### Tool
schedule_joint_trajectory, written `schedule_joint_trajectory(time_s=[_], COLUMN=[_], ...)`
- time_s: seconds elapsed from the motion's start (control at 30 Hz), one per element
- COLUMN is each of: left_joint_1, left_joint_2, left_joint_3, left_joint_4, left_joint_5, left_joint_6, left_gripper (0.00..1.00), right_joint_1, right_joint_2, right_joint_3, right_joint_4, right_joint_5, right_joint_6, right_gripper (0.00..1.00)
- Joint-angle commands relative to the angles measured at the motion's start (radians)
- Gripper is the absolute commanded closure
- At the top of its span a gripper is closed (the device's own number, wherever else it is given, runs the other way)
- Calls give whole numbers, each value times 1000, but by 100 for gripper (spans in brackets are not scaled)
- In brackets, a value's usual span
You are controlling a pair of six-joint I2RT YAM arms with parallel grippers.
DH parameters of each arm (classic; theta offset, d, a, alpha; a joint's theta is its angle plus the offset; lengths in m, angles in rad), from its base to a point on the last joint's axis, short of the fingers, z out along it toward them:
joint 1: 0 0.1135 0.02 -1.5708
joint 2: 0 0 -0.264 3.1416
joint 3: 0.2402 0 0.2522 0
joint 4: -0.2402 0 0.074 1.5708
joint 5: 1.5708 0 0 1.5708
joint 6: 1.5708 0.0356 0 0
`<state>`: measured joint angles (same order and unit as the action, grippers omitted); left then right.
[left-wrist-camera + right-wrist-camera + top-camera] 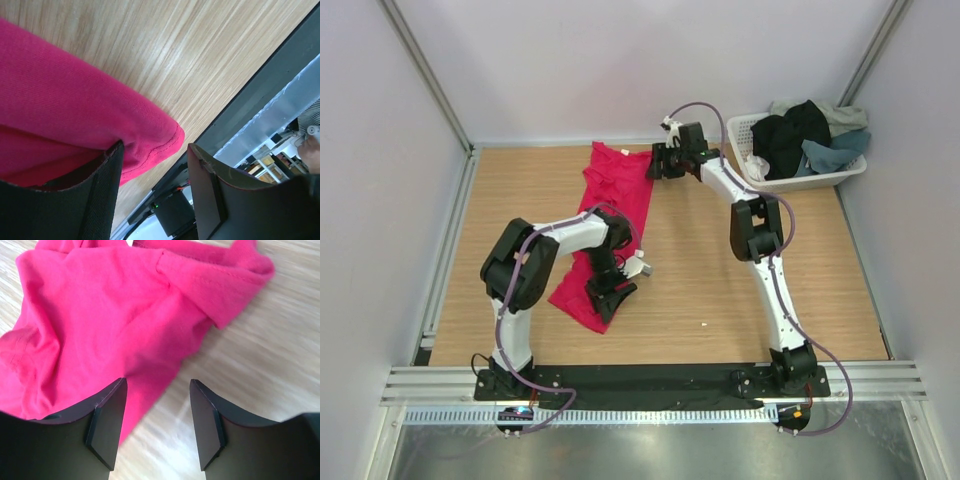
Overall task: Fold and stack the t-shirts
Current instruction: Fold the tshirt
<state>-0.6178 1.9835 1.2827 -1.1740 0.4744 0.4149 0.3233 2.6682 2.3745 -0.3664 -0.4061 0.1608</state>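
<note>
A crimson-pink t-shirt [615, 195] lies stretched out lengthwise on the wooden table, from the back edge towards the front left. My left gripper [610, 298] is at its near end, jaws open. In the left wrist view the hemmed corner [160, 142] reaches into the gap of the left gripper [155, 145], and the left finger [95, 195] rests against the cloth. My right gripper [653, 163] is open at the shirt's far right edge. In the right wrist view the right gripper [157, 381] straddles the edge of the crumpled shirt [110, 315], gripping nothing.
A white lattice basket [800, 183] stands at the back right, holding a black shirt [790, 135], a slate-blue one [835, 155] and a pale grey-green one [840, 115]. Bare wooden table [720, 270] lies right of the pink shirt. Walls enclose three sides.
</note>
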Motion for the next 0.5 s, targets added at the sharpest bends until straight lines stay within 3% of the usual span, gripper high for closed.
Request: schedule_joint_trajectory(time_s=[0.0, 0.3, 0.47], left_joint_1=[-5, -42, -91], left_joint_2=[38, 127, 198], left_joint_3=[7, 52, 92], left_joint_4=[39, 80, 60], left_joint_5=[-72, -155, -115], left_joint_6=[-31, -108, -140], left_gripper=[44, 52, 60], right_joint_1=[-29, -130, -196], right_joint_2=[-217, -611, -775], right_joint_3=[-82, -303, -379], right_joint_4=[43, 95, 57], right_joint_5=[42, 286, 274], right_joint_6=[-46, -179, -198], right_gripper=[40, 37, 37])
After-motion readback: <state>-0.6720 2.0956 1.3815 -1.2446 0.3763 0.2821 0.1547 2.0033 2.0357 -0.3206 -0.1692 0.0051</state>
